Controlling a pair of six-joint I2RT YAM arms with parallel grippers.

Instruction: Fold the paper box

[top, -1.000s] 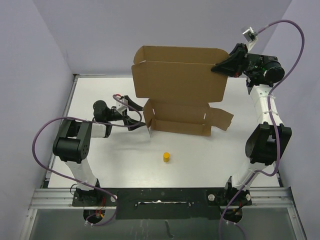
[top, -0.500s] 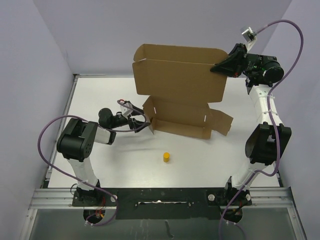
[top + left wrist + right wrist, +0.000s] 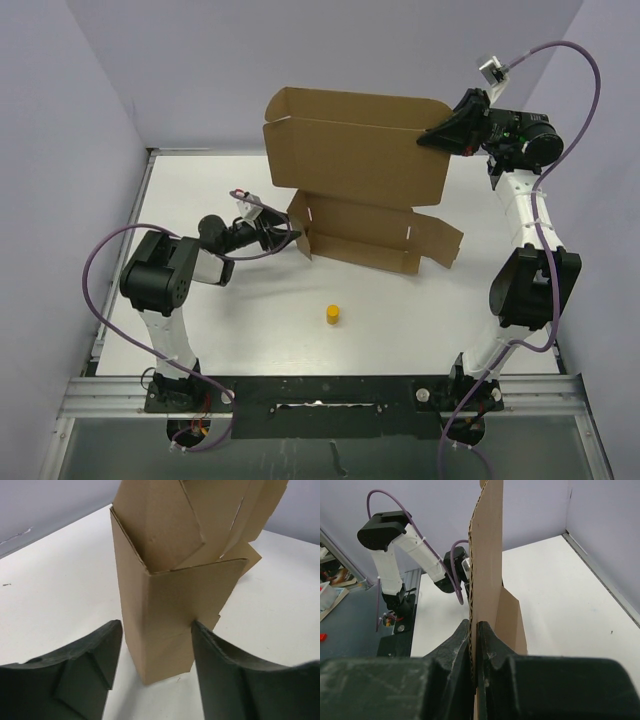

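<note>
The plain brown cardboard mailer box (image 3: 355,160) sits on the white table (image 3: 240,320), toward its far side, lid panel upright. The right gripper (image 3: 432,138) is clenched on that panel's right edge. The left gripper (image 3: 287,238) straddles the box's left end (pinching or not, I cannot tell).

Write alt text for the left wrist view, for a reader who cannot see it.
An upright end of the brown paper box stands between the dark fingers of the left gripper, on a white table. Contact is unclear.
</note>
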